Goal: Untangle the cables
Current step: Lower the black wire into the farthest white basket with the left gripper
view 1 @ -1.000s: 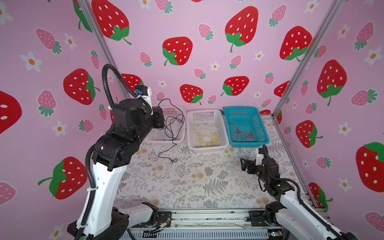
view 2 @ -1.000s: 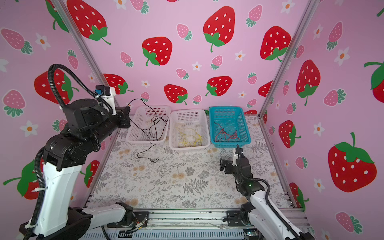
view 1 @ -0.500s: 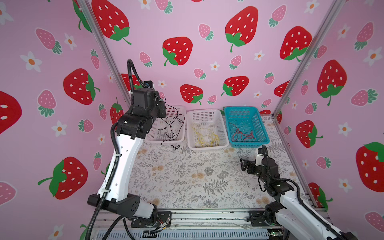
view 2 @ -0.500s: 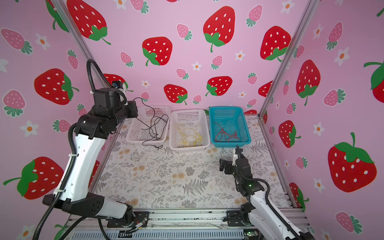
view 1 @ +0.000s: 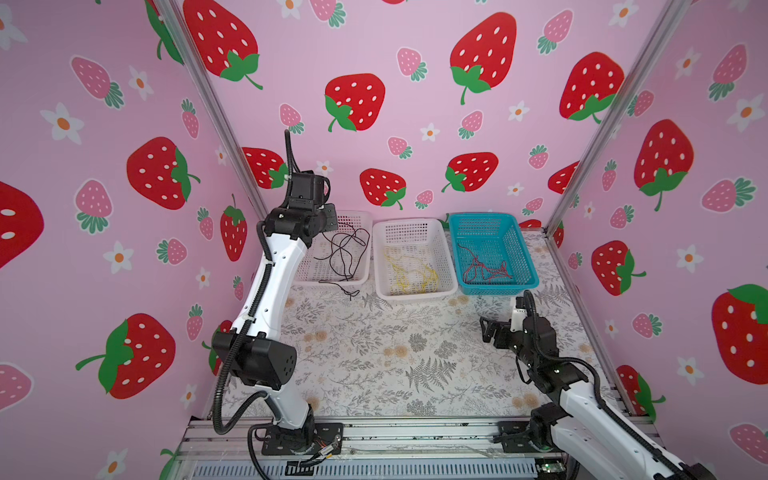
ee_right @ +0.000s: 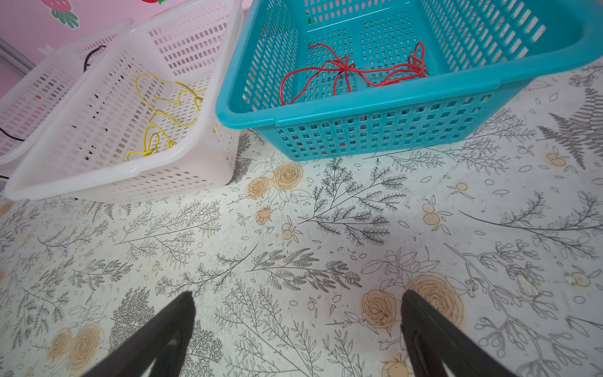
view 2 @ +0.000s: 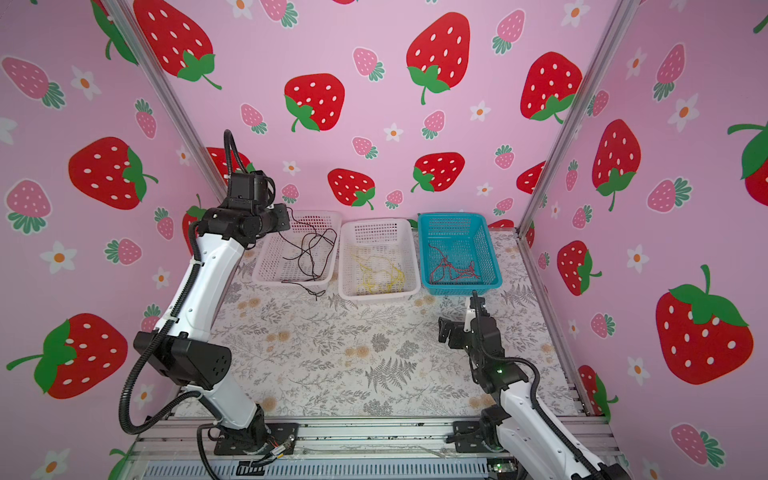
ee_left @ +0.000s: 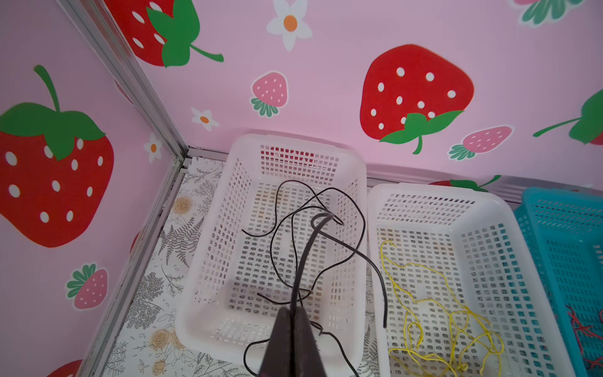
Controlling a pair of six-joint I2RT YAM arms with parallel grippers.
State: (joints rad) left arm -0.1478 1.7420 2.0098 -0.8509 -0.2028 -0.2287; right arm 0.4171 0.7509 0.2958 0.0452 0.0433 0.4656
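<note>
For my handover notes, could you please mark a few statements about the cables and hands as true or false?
1. The left hand is shut on the black cable. True.
2. The red cable lies in the middle basket. False: it lies in the blue basket; the middle one holds the yellow cable.
3. The right hand grips the blue basket. False: it is open over the table, apart from the basket.
4. Part of the black cable lies outside the left basket, on the table. True.
</note>
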